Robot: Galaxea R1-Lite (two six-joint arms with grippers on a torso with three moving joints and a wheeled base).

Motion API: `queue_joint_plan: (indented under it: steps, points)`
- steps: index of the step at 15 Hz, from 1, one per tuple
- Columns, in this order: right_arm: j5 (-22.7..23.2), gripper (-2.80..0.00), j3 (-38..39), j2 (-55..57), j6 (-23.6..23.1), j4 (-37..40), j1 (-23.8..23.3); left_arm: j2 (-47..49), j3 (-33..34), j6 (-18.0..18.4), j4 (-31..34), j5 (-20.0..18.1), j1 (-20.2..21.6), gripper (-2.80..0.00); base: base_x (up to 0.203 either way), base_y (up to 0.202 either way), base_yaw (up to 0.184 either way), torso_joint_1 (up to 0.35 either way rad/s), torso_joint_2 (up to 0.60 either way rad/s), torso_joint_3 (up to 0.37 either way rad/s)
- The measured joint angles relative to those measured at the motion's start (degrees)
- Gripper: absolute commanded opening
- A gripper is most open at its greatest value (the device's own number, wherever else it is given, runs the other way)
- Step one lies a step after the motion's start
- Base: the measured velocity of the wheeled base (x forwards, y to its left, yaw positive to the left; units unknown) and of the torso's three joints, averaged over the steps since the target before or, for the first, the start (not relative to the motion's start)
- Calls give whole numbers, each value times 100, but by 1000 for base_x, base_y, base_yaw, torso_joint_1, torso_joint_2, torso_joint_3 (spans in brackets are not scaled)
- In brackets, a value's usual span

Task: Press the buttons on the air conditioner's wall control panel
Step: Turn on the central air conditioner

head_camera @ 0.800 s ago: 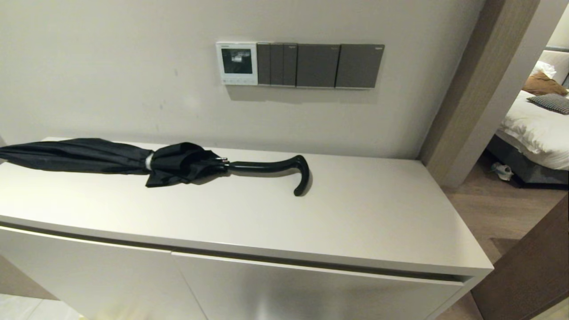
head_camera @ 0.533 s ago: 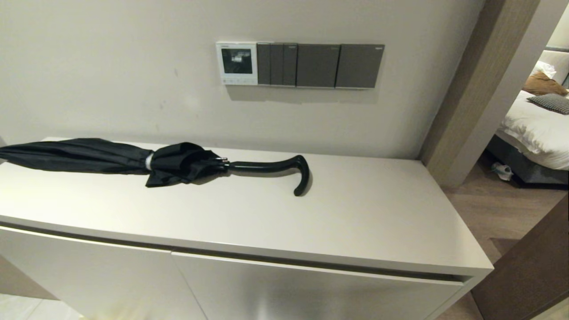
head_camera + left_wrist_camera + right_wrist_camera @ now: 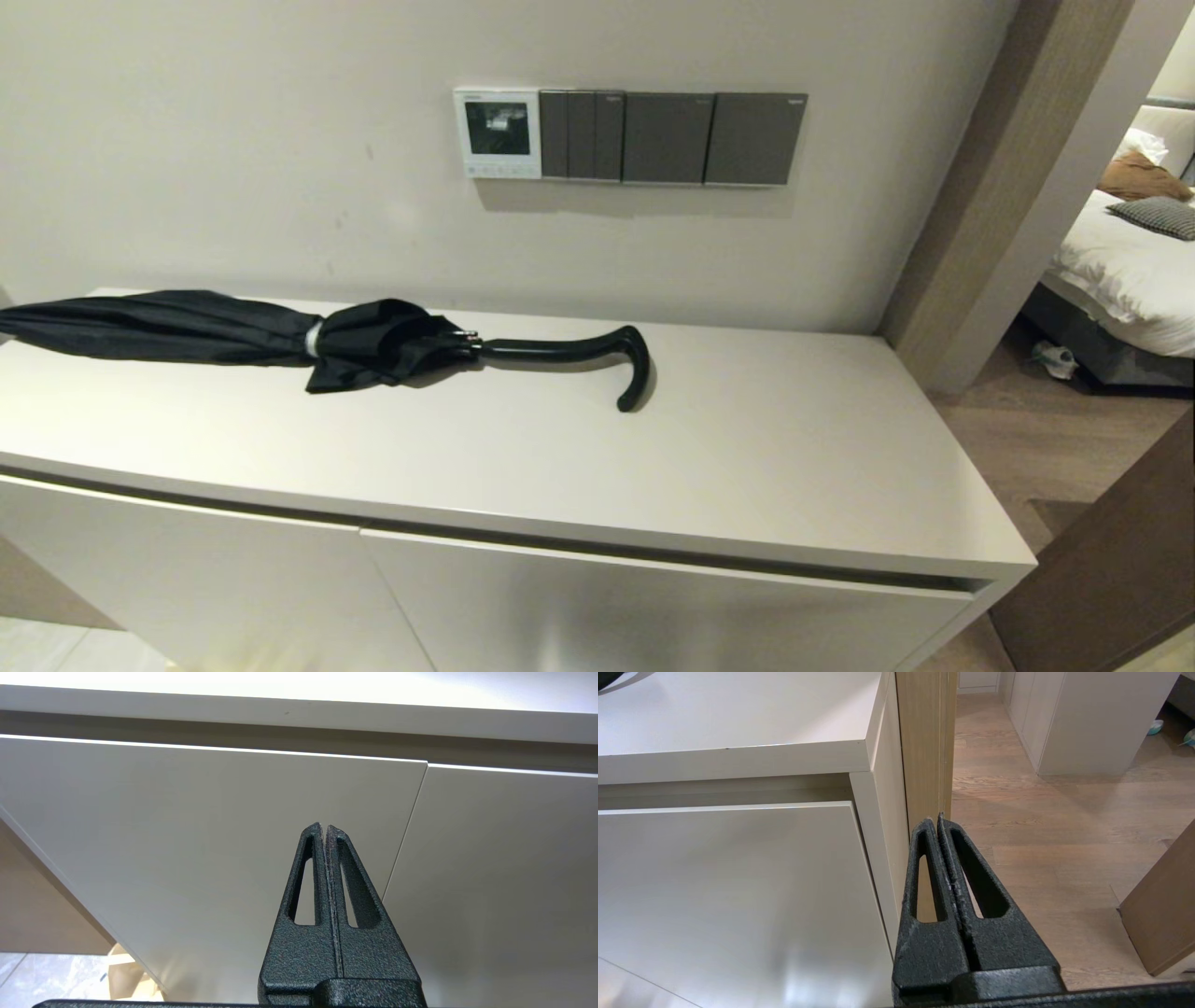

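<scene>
I see the panel (image 3: 498, 133) on the wall above the counter (image 3: 747, 467), at the left end of the grey switch plates (image 3: 667, 138), its buttons (image 3: 499, 170) beneath the dark screen. My left gripper (image 3: 325, 828) and right gripper (image 3: 937, 820) sit low before the cabinet doors (image 3: 210, 835), fingers pressed together, holding nothing. An umbrella (image 3: 280, 336) lies on the counter.

Umbrella (image 3: 233, 338) lies on the cabinet (image 3: 747, 467) — control panel (image 3: 498, 133) above.
</scene>
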Motion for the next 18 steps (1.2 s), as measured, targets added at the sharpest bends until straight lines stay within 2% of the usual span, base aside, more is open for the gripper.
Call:
queue_joint_plan:
  steps: [4, 6, 8, 11, 15, 18]
  points:
    - [0, -280, 0, 0, 0, 0, 0, 0, -143, -59, -55, 50, 0, -280, 0, 0, 0, 0, 0, 0]
    - [0, -280, 0, 0, 0, 0, 0, 0, -613, -143, 6, 121, 2, -280, 0, 0, 0, 0, 0, 0]
    - [0, -280, 0, 0, 0, 0, 0, 6, -1177, -169, 413, 110, 0, -280, 0, 0, 0, 0, 0, 0]
    - [0, -280, 0, 0, 1, 1, 0, 73, -1605, -178, 746, 38, -1, -280, 0, 0, 0, 0, 0, 0]
    - [0, -280, 0, 0, 26, -13, 0, 1090, -2675, -475, 664, -152, -75, -280, 0, 0, 0, 0, 0, 0]
    - [-3, -280, 0, 0, 34, -6, 0, 2153, -3382, -746, 289, -261, -148, -280, 0, 0, 0, 0, 0, 0]
